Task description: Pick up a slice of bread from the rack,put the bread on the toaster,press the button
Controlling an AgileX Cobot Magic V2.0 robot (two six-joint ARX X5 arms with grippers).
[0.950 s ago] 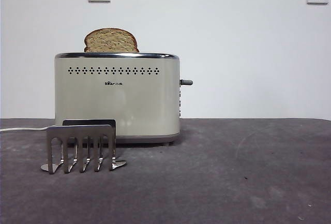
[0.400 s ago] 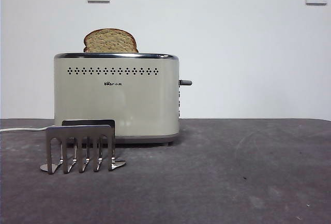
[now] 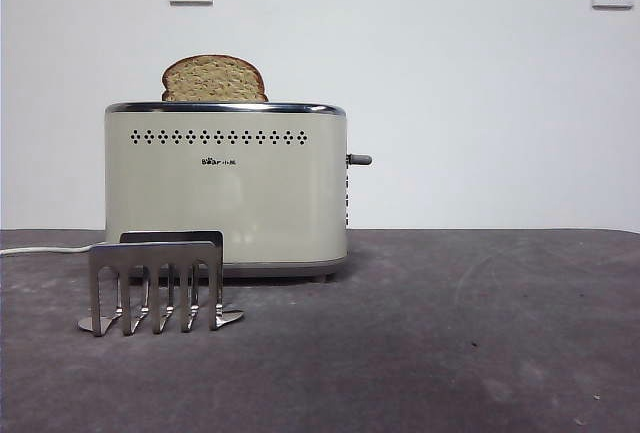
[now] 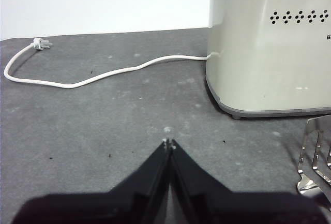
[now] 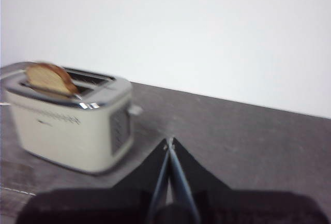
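The left gripper hangs low over the table, its two black jaws pressed together at the tips. The right gripper is held higher, jaws likewise closed to a point. Neither arm appears in the front view.

Slice of bread half hidden

Toaster: cream-beige, chrome top rim, row of small dark vent holes, dark logo. Slice of bread: speckled brown, darker crust. Rack: brushed steel. Button: dark grey. Surface: mottled dark grey. Cord: white.
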